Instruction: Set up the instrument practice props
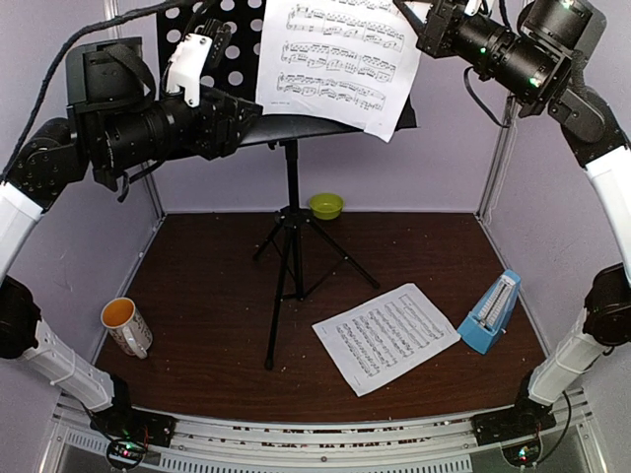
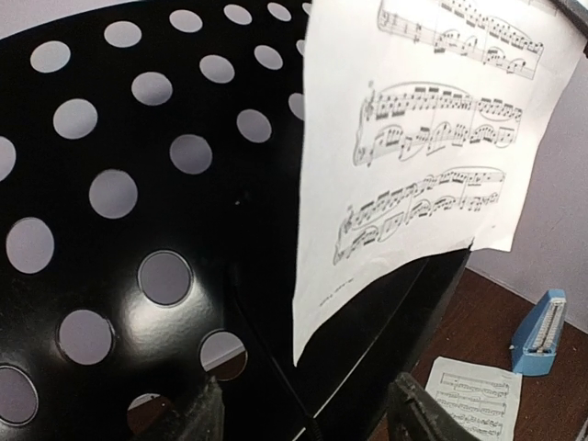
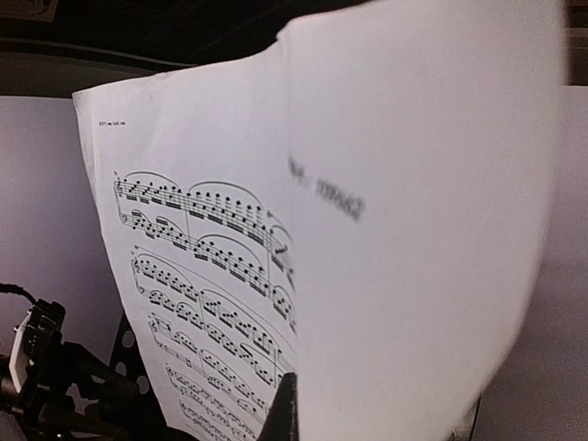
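Sheet-music page (image 3: 413,184) | between right end effector (image 1: 421,24) fingers (image 3: 283,413) | against stand desk (image 2: 220,230)

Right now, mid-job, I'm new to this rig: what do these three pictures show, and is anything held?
Two robot arms work over a table. One picture looks down from behind them; the others come from wrist cameras. The left gripper is open at the hole-punched desk of the black music stand. The right gripper appears to pinch the upper sheet leaning there. On the table: a second sheet, blue metronome, mug and green bowl.
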